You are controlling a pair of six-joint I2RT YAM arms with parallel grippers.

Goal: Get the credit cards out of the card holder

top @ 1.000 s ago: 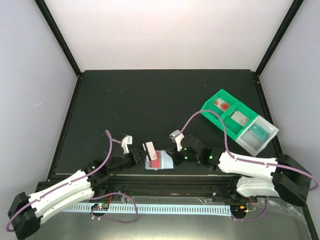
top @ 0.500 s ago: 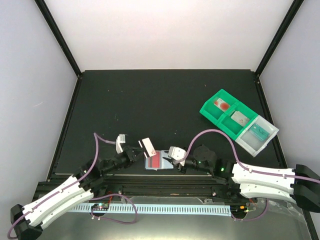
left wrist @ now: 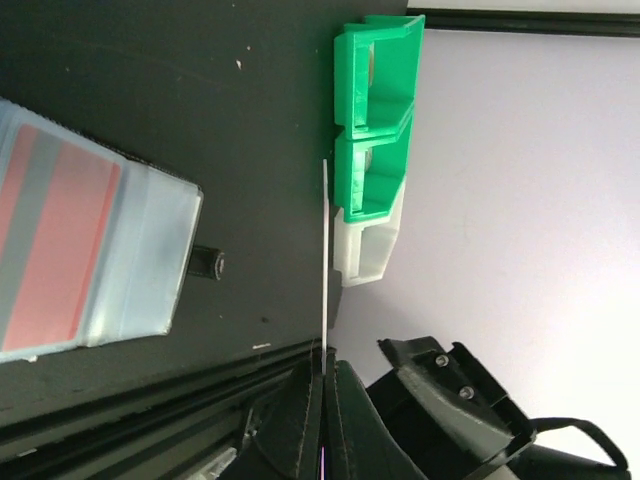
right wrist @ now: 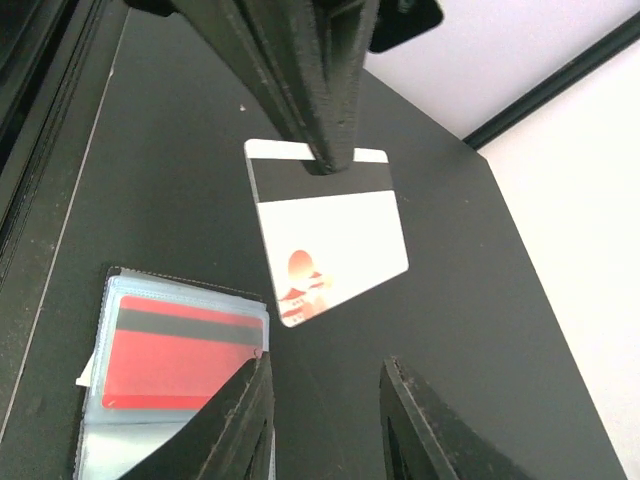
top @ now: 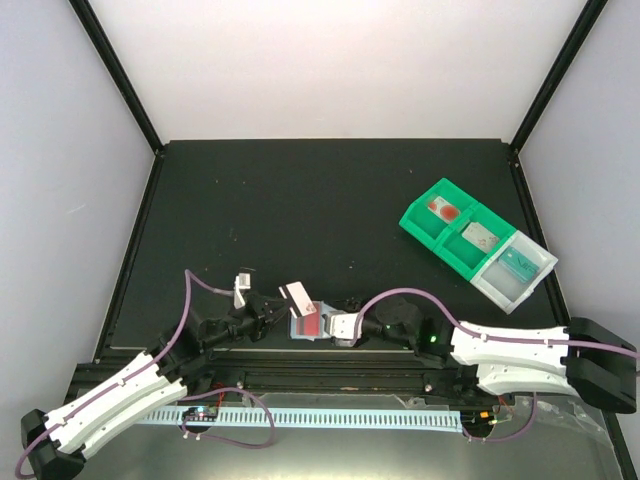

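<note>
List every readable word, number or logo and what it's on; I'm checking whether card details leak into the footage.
No legible text anywhere.
White card in the left end effector: red emblem and black stripe, no readable characters.
Red card in the card holder: dark stripe only.
Red-marked card, grey card and teal card in the compartment tray: too small to read.

The black table [top: 300,190] is carrying the open card holder [top: 312,322], lying flat between the left gripper [top: 282,302] and the right gripper [top: 335,328]. A green-and-clear tray [top: 478,243] is sitting well beyond the right gripper.
</note>
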